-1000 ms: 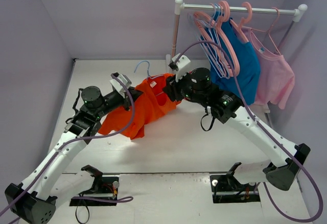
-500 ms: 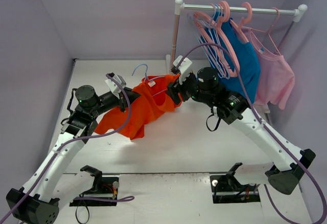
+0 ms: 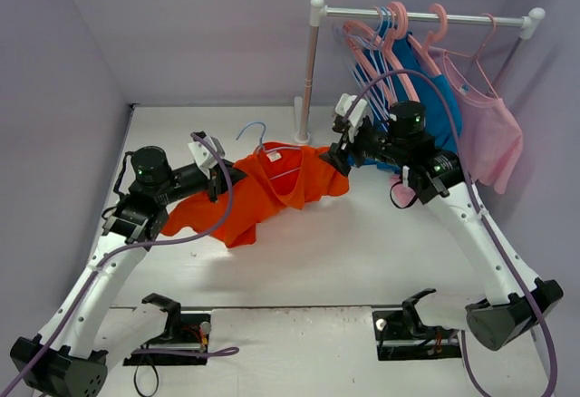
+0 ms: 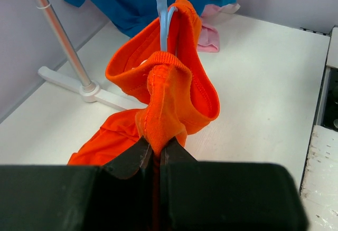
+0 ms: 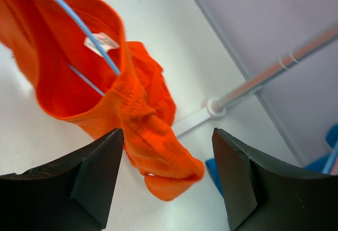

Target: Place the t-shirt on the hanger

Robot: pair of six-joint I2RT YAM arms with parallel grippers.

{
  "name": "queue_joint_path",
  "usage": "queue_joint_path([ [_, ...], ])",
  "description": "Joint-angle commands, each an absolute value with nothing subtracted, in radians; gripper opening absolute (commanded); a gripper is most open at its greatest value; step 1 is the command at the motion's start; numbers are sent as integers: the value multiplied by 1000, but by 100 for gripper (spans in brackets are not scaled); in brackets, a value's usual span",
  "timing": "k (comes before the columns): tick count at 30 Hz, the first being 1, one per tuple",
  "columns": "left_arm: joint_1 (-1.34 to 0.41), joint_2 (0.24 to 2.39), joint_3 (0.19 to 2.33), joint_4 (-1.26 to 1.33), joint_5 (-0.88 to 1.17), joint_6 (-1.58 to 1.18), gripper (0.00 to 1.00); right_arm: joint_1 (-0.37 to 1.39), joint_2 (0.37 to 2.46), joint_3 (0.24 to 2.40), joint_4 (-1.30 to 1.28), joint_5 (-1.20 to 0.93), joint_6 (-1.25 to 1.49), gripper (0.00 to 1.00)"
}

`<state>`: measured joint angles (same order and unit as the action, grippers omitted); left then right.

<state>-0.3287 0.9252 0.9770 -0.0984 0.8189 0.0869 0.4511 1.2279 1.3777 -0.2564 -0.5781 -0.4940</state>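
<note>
The orange-red t-shirt (image 3: 263, 193) hangs bunched above the table, lifted at the neck. My left gripper (image 3: 227, 175) is shut on a fold of its collar (image 4: 158, 109). The light-blue hanger (image 3: 258, 134) runs into the neck opening, its hook sticking out at the back; its wire shows in the left wrist view (image 4: 161, 9) and the right wrist view (image 5: 79, 28), beside the white label (image 5: 101, 42). My right gripper (image 3: 340, 157) is open, just right of the shirt's right shoulder (image 5: 158, 157), with nothing in it.
A white clothes rack (image 3: 308, 71) stands at the back right, its foot (image 4: 87, 88) close behind the shirt. Pink hangers (image 3: 390, 62), a blue shirt (image 3: 435, 116) and a pale pink top (image 3: 489, 134) hang on it.
My right gripper has let go of the shirt, opened and drawn back to the right toward the rack. The shirt's right side dropped and spread. The left gripper keeps its hold.
</note>
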Motion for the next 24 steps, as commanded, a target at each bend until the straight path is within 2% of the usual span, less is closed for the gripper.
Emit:
queue_joint_path([
  [1, -321, 926, 1058, -26, 893, 106, 0, 445, 1281, 1385, -224, -762, -531, 65],
  [11, -321, 958, 1096, -51, 955, 120, 0, 459, 1324, 1377, -224, -818, -543, 62],
  [21, -321, 1020, 1176, -164, 1075, 185, 0, 464, 1316, 1353, -222, -852, -544, 37],
  [24, -321, 1041, 1208, -206, 1100, 211, 0, 465, 1308, 1339, -222, -876, -543, 24],
])
